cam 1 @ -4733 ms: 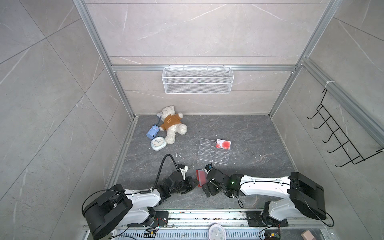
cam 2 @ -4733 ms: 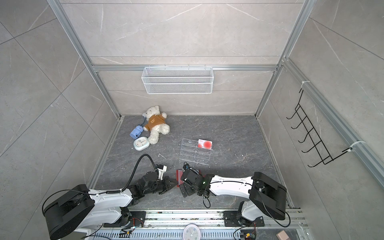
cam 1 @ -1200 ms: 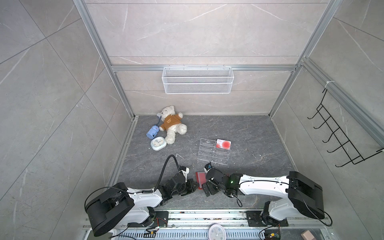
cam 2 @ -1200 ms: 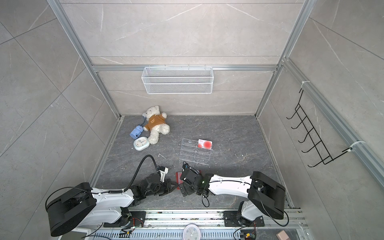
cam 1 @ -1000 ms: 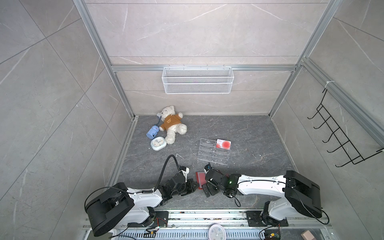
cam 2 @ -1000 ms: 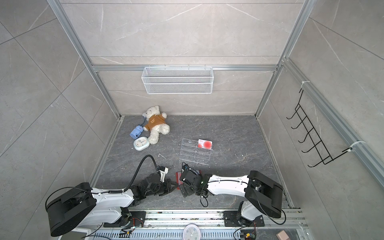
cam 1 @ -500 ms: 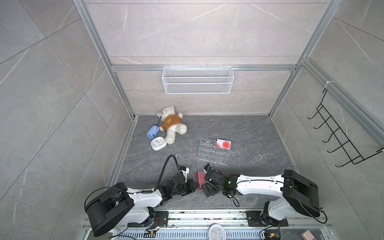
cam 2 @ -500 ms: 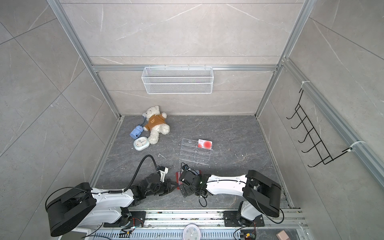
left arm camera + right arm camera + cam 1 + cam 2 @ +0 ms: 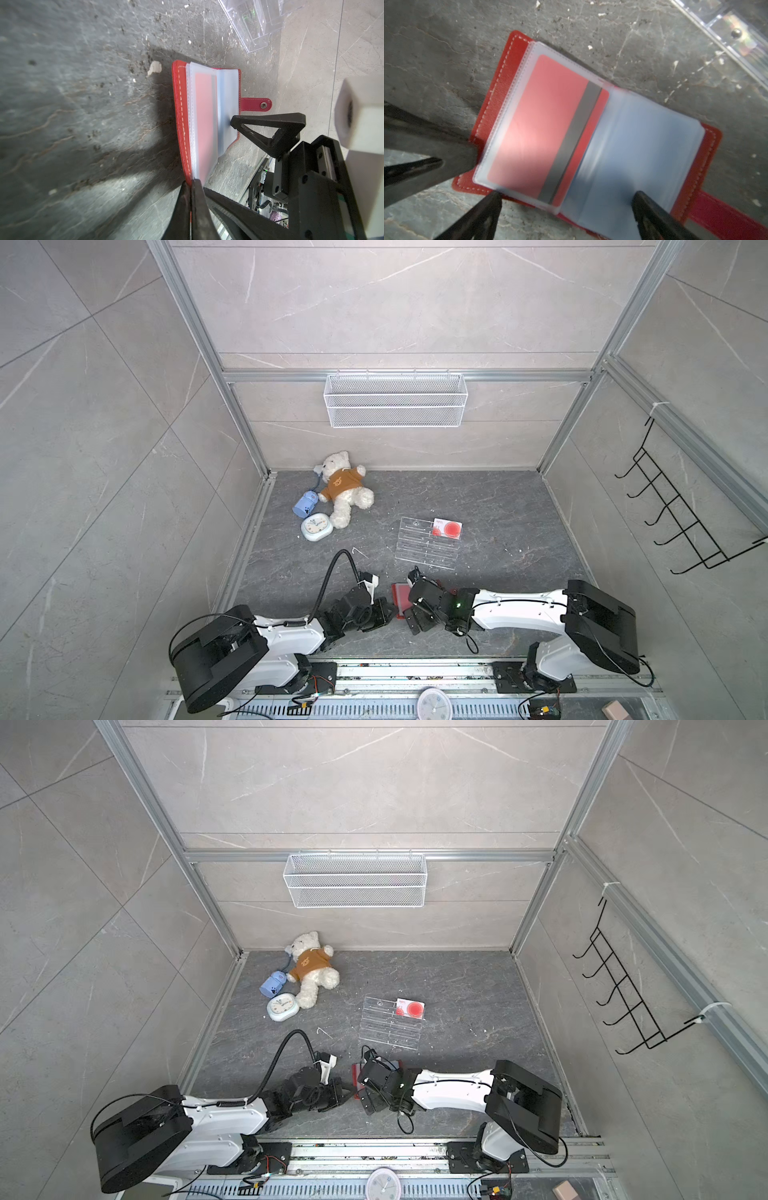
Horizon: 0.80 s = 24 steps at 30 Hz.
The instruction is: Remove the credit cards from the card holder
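Anchoring mattered: my left gripper [image 9: 190,186] clamped the card holder's [image 9: 500,89] cover while my right gripper [image 9: 566,196], spread wide, needed 1 shallow pinch on the credit card [image 9: 542,133].

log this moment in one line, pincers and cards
left pincer: shut on card holder cover | right pincer: open over sleeves | sleeved card: not yet out | other card: on acrylic rack
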{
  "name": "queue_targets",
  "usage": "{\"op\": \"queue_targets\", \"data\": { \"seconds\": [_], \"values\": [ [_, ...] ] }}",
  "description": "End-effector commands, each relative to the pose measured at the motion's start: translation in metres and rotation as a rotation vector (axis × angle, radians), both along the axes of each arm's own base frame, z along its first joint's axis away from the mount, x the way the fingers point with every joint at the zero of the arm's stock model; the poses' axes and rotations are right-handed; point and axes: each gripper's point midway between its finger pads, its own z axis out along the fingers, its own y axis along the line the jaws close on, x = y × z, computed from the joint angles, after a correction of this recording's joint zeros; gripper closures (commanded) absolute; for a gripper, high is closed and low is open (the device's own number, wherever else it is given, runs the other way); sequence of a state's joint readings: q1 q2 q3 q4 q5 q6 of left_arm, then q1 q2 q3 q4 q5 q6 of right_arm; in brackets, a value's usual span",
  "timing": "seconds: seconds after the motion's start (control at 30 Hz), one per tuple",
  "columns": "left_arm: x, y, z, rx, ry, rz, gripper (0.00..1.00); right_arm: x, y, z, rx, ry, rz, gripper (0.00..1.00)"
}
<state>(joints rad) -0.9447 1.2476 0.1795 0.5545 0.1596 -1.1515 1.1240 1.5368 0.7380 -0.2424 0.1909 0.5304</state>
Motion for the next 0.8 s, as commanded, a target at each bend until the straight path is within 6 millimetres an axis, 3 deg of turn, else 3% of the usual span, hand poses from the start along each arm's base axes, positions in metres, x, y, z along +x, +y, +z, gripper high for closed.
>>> {"op": "queue_targets", "data": {
  "seconds": [0.0, 0.77],
  "values": [
    [0.004, -0.010, 0.017, -0.048, -0.048, -0.015, 1.00, -0.007, -0.002, -0.011, -0.024, 0.033, 0.001, 0.00],
    [-0.001, -0.019, 0.014, -0.041, -0.043, -0.052, 1.00, 0.018, -0.019, 0.005, -0.036, -0.060, -0.136, 0.00]
  ]
}}
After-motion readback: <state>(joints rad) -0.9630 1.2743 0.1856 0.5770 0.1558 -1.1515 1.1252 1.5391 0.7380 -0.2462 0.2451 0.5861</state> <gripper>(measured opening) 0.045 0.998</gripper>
